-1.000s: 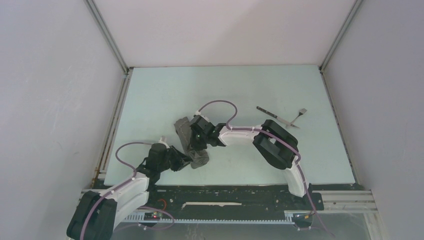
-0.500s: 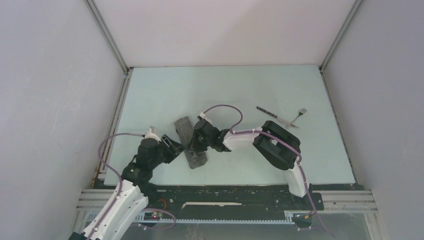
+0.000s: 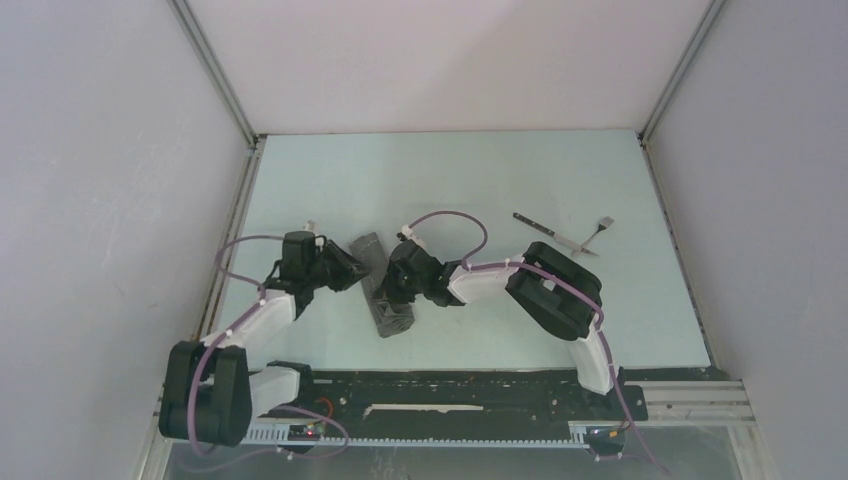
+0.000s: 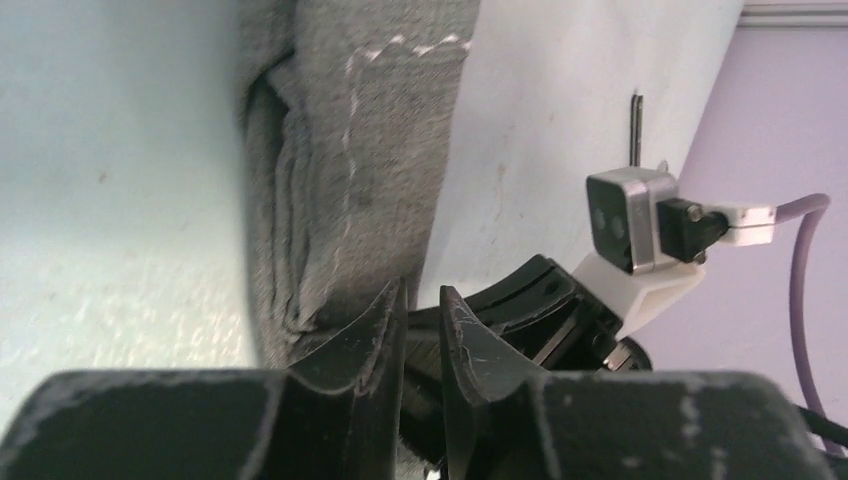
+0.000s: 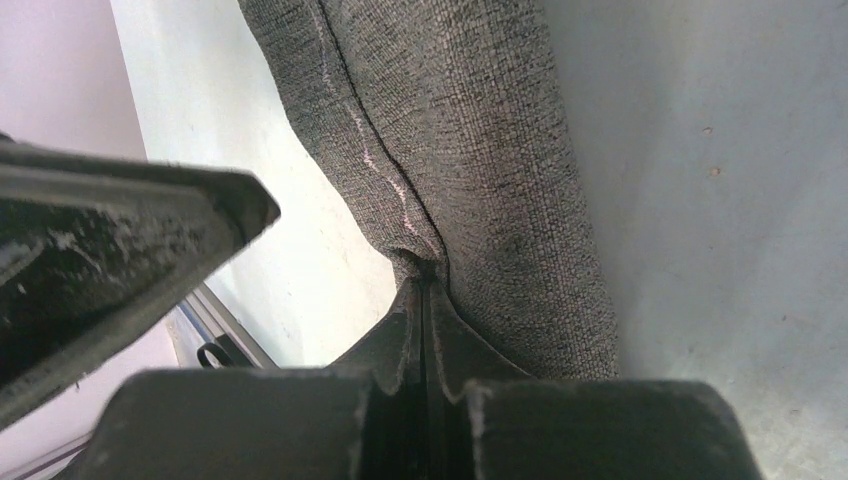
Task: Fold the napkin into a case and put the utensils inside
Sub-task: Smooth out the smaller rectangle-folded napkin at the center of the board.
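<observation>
The napkin (image 3: 393, 316) is a grey woven cloth, folded into a long, narrow band of several layers. It lies flat on the tabletop (image 3: 450, 170), a little left of the middle, and runs slantwise from far left to near right. Pale stitched hem lines run along its length. The knife (image 3: 545, 231), with a dark handle and a thin blade, lies well apart on the right. The fork (image 3: 601, 227), with a silvery head, lies close by the blade's end. Both are outside the cloth.
</observation>
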